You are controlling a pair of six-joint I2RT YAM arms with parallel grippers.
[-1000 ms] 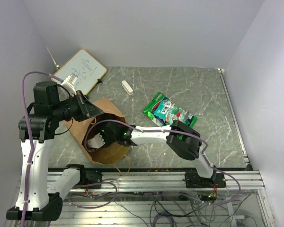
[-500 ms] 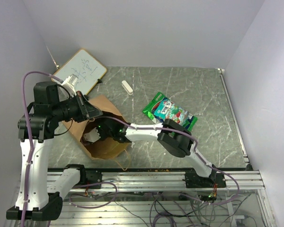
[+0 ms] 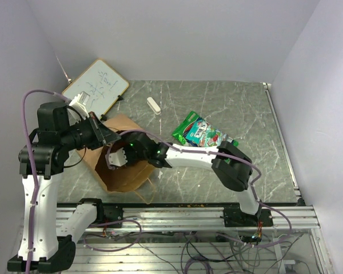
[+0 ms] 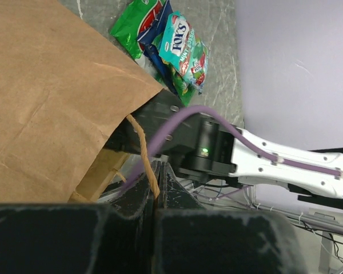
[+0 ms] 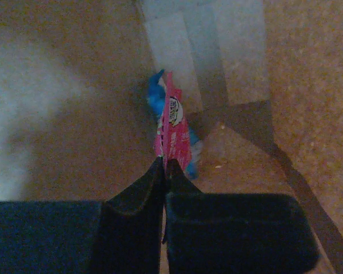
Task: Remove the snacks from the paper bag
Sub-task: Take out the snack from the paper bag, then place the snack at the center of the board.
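Red packet juts from right gripper tips, inside paper bag; jaws pinch its near edge; we fear thin grip slipping on way out. Left gripper nips handle tight; we risk tear, bag mouth sagging onto right wrist.

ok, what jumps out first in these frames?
The right gripper is deep inside the brown paper bag, pinching a small red packet. The left gripper holds the bag's handle, and green packets lie on the table right of the bag.
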